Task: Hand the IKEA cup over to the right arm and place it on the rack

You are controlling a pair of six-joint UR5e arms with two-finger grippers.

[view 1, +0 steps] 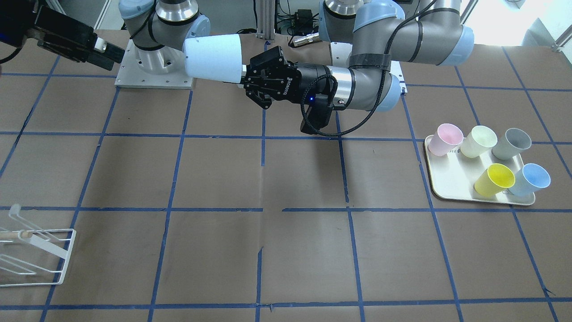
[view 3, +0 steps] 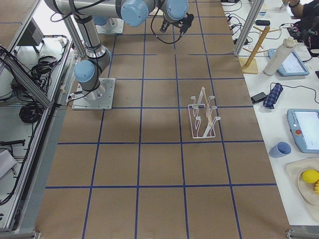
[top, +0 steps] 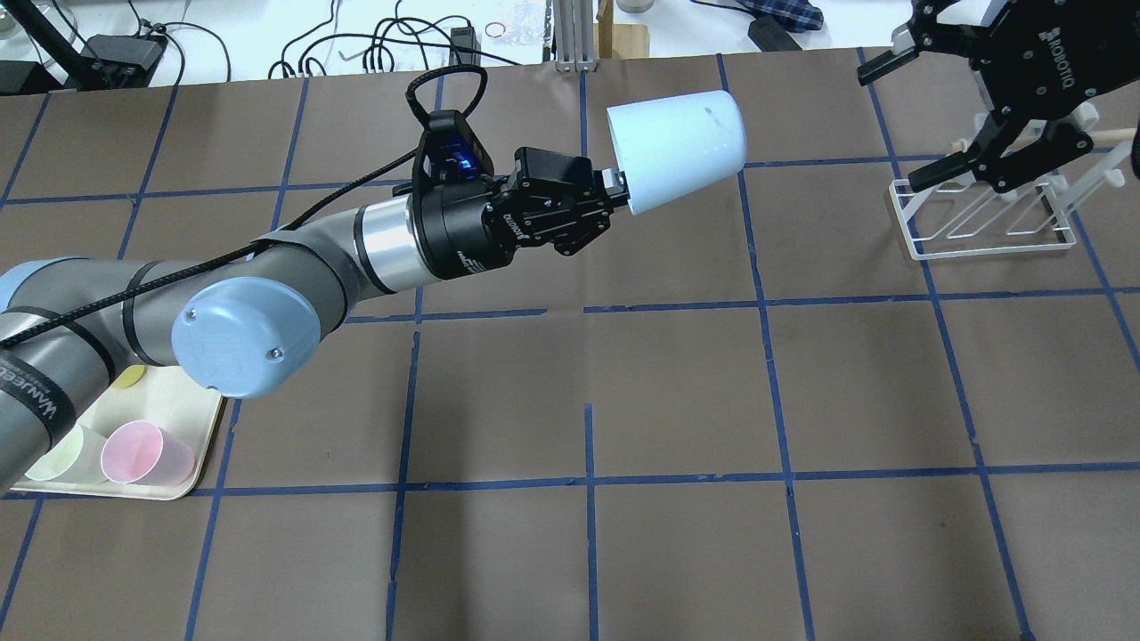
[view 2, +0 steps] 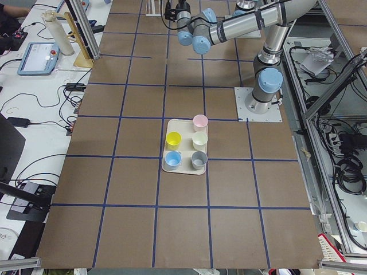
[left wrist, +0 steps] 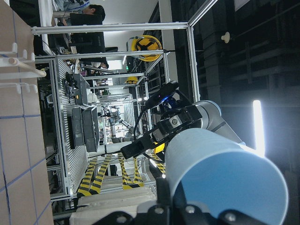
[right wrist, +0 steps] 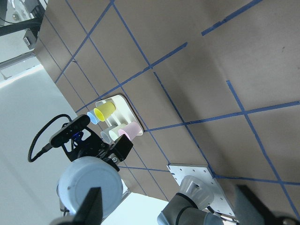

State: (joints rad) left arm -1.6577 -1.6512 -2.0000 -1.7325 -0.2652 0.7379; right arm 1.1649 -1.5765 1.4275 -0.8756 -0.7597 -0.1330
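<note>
My left gripper (view 1: 245, 77) is shut on the rim of the IKEA cup (view 1: 213, 59), a pale blue tumbler. It holds the cup on its side above the table, base pointing toward my right arm. The left gripper (top: 620, 190) and the cup (top: 679, 147) also show in the overhead view. The cup fills the lower right of the left wrist view (left wrist: 220, 180). My right gripper (top: 888, 132) is open and empty, apart from the cup, hovering well clear of the white wire rack (top: 980, 218). One of its fingers (right wrist: 92, 207) partly hides the cup's base (right wrist: 90, 187) in the right wrist view. The rack (view 1: 38, 252) stands well in from the table's edge.
A cream tray (view 1: 449, 181) on my left side holds a pink cup (view 1: 447, 139), a cream cup (view 1: 478, 141), a grey cup (view 1: 511, 143), a yellow cup (view 1: 494, 180) and a sky-blue cup (view 1: 530, 179). Brown table paper (view 1: 268, 250) carries blue tape lines.
</note>
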